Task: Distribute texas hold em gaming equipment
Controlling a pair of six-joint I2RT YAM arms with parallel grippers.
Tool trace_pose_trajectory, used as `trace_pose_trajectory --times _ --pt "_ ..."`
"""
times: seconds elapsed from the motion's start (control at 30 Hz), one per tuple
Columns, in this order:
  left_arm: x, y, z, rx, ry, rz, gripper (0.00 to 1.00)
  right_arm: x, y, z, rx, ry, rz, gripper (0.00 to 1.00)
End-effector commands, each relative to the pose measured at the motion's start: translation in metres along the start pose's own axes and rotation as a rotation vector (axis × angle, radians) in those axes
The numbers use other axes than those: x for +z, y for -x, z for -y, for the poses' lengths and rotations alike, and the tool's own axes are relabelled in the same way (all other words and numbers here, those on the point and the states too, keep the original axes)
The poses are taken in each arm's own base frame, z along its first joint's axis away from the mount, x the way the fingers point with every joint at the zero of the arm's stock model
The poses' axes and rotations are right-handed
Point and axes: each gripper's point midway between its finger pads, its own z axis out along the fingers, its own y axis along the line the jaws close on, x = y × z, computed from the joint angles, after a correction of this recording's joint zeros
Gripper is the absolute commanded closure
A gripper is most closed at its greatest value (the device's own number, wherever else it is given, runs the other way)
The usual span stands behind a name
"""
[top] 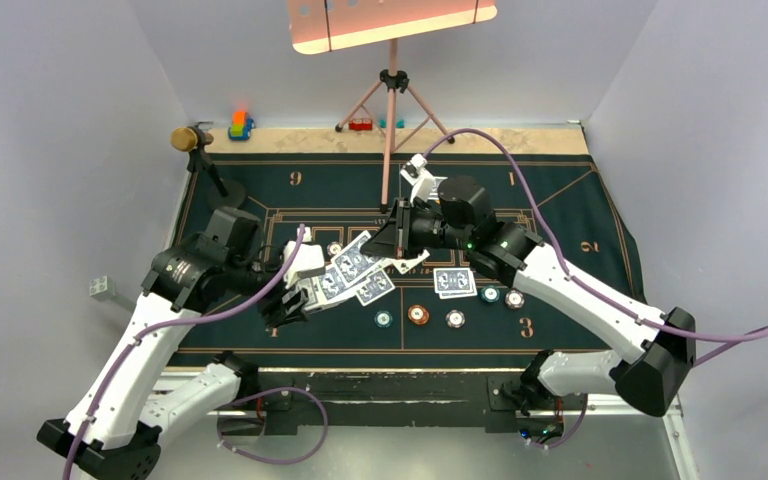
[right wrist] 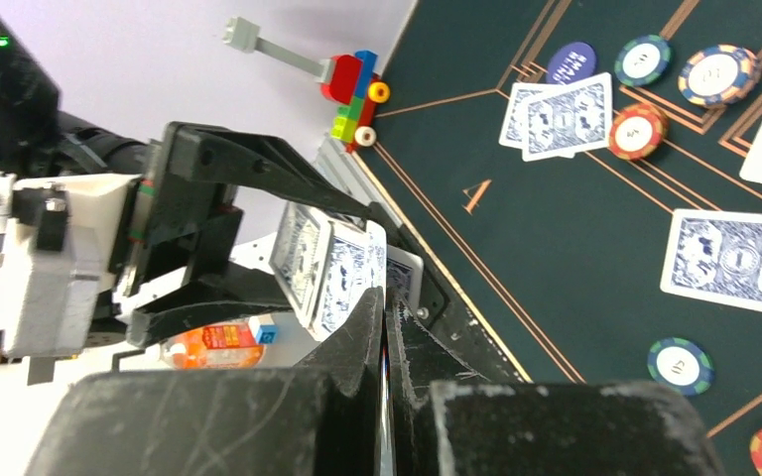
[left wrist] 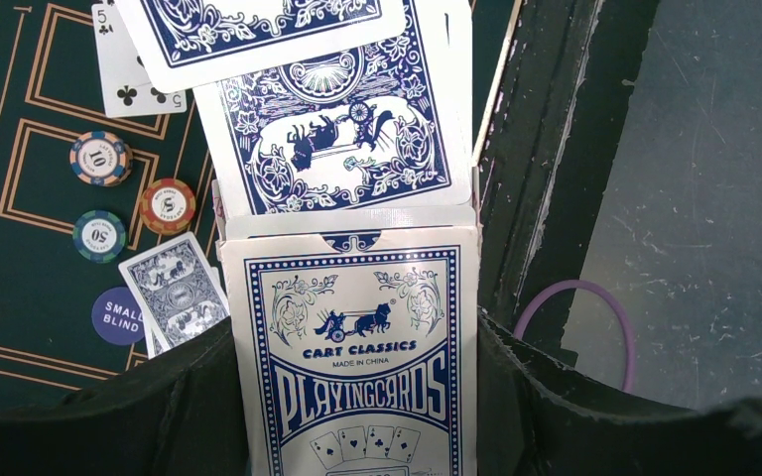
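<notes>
Gripping the "CART CLASSICS PLAYING CARDS" box (left wrist: 357, 347), left hand (top: 298, 292); right hand (right wrist: 385, 332) clenched on a fanned card (right wrist: 343, 270).

I see the left arm (top: 150, 340) bent at the elbow and reaching inward, its left gripper (top: 305, 296) clamped on the card box (left wrist: 357, 367). The right arm (top: 580, 290) stretches across, wrist turned leftward. The right gripper (top: 400, 246) has its fingers (right wrist: 357, 332) pressed tight together, just beside the left one.
</notes>
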Motion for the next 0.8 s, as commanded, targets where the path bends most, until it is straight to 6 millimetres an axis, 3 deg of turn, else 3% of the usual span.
trace_pose_trajectory --times 0.0,0.13,0.23,0.37,0.47,0.57,0.77 --pt "-0.004 0.015 0.0 0.046 0.007 0.063 1.0 -0.017 0.018 -0.041 -0.023 0.144 0.053 0.99" --pt "-0.004 0.015 0.0 0.047 0.006 0.065 1.0 -0.029 0.028 -0.05 -0.026 0.178 0.083 1.0" --pt "-0.004 0.014 0.001 0.048 0.003 0.065 1.0 -0.046 0.046 -0.043 -0.025 0.152 0.141 1.0" --pt "-0.005 0.014 0.004 0.053 -0.004 0.074 1.0 -0.069 0.069 -0.018 -0.008 0.084 0.218 1.0" --pt "-0.005 0.014 0.005 0.057 -0.004 0.08 1.0 -0.073 0.078 0.01 0.02 0.016 0.248 1.0" --pt "-0.006 0.013 0.007 0.06 -0.006 0.076 1.0 -0.06 0.069 0.048 0.06 -0.07 0.212 1.0" --pt "-0.007 0.014 0.009 0.063 -0.012 0.085 1.0 -0.016 0.029 0.116 0.14 -0.125 0.101 1.0"
